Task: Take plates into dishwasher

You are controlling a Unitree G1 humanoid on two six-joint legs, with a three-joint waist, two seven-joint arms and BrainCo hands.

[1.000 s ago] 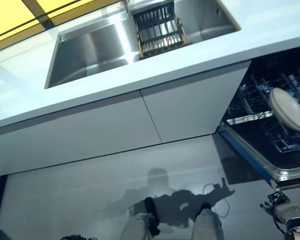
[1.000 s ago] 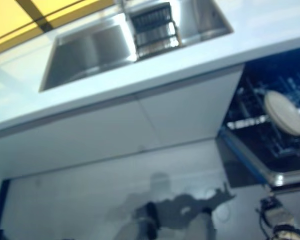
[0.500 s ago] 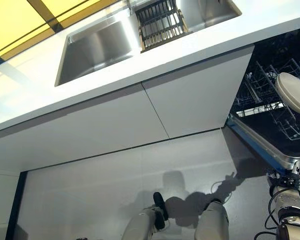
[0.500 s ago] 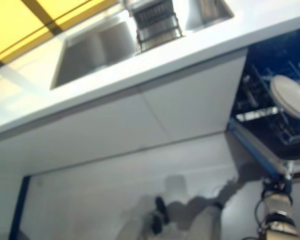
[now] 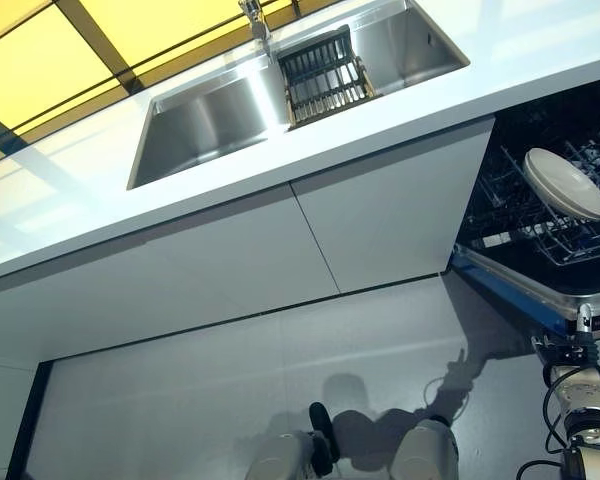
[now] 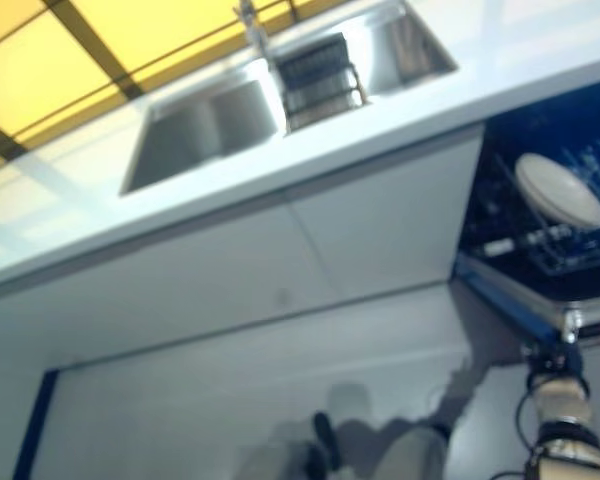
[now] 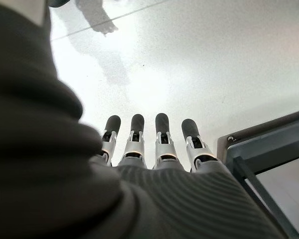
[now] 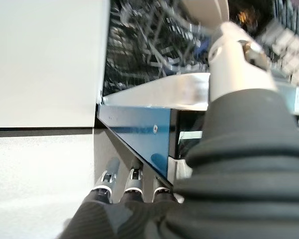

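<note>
White counter (image 5: 540, 60), steel sink (image 5: 210, 115) with rack (image 5: 325, 75), upper centre. Plate (image 5: 568, 185) in open dishwasher (image 5: 540, 230), right edge. Right hand (image 5: 580, 350) lower right, left hand (image 7: 149, 144) over grey floor (image 5: 230, 380): fingers straight, empty.

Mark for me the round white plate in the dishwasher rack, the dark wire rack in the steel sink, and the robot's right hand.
Round white plate (image 5: 568, 184): left eye view, centre of its face.
Dark wire rack (image 5: 326, 76): left eye view, middle of its bars.
Right hand (image 5: 577, 353): left eye view, on the hand below the dishwasher door edge.
</note>
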